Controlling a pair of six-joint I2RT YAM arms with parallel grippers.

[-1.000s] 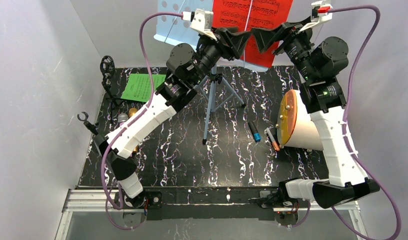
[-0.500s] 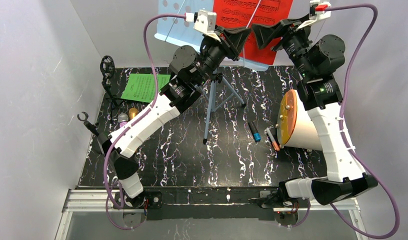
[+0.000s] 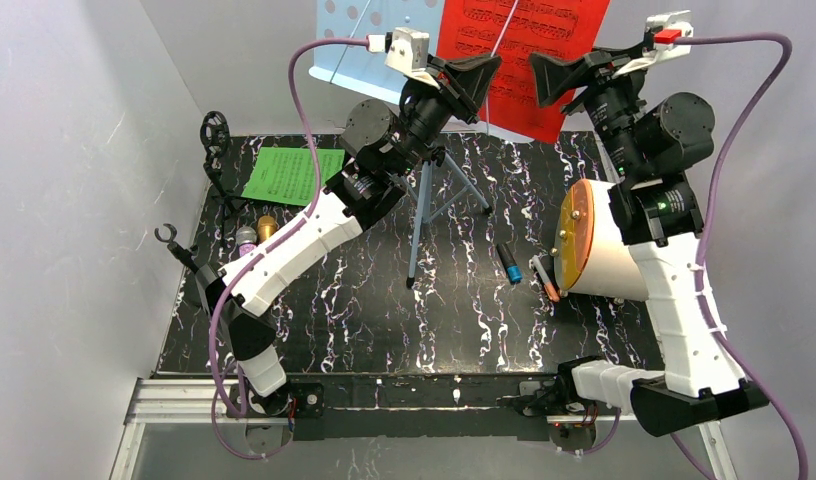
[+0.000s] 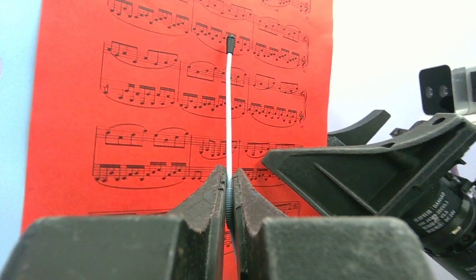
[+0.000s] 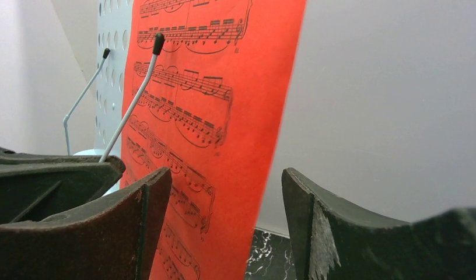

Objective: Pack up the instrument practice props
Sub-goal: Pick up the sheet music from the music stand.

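The red score sheet (image 3: 529,45) stands on the pale blue music rack (image 3: 369,40), high on its tripod legs (image 3: 424,215). My left gripper (image 4: 230,172) is shut on the rack's thin white wire page holder (image 4: 228,105), in front of the red sheet (image 4: 154,105). To its right, my right gripper (image 5: 224,181) is open, and the red sheet's (image 5: 224,87) right edge shows between its fingers without touching them. A green score sheet (image 3: 294,175), a gold microphone (image 3: 267,225), a purple glitter microphone (image 3: 246,238) and black mic mounts (image 3: 216,135) lie at the left of the mat.
A white container with an orange lid (image 3: 594,245) lies on its side under the right arm. A black stick with a blue tip (image 3: 510,265) and an orange pen (image 3: 549,285) lie beside it. White walls close in on both sides and behind.
My left gripper has shut on the wire holder. My right gripper has moved up and to the right, its jaws narrowing. The red sheet has shifted right on the rack.
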